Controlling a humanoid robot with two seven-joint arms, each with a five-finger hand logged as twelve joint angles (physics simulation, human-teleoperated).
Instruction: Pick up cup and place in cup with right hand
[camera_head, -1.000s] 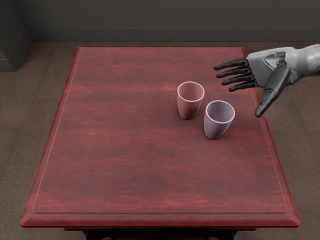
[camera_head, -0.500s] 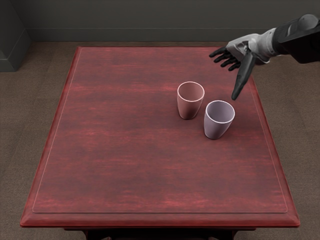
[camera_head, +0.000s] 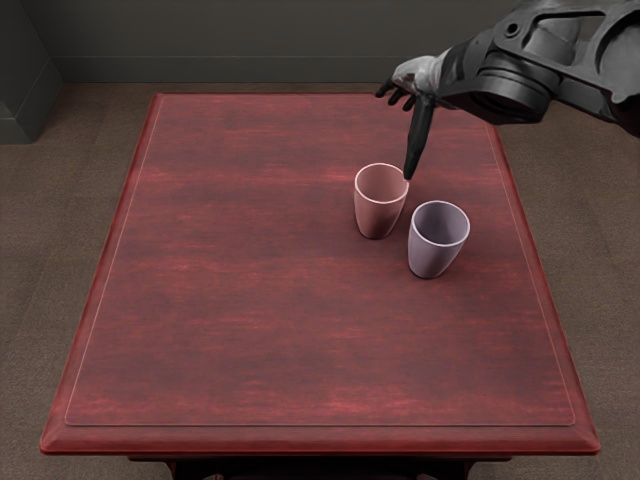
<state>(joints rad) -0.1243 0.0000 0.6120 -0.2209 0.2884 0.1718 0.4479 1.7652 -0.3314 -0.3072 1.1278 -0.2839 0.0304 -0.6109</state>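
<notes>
Right arm enters from the right edge of the view and covers the far right corner of the tabletop. Right hand appears over the far edge, left of that corner. Hand state: open, holding nothing; the short visible part of the fingers points left with a slight bend, and the thumb is extended downward. Thumb tip appears just beside the right side of the pink cup's rim; contact between the two cannot be told from this angle.

Two cups, both upright, mouths up, on the tabletop. Pink cup: right of centre, in the half toward the far edge. Lavender cup: just beside it, closer to the right edge and the near edge. The cups stand separately, neither one inside the other. Whether their sides touch is unclear.

Tabletop is reddish, with darker mottling and a thin pale line running inside its edges. Surroundings: brown floor, dark grey wall beyond the far edge.
</notes>
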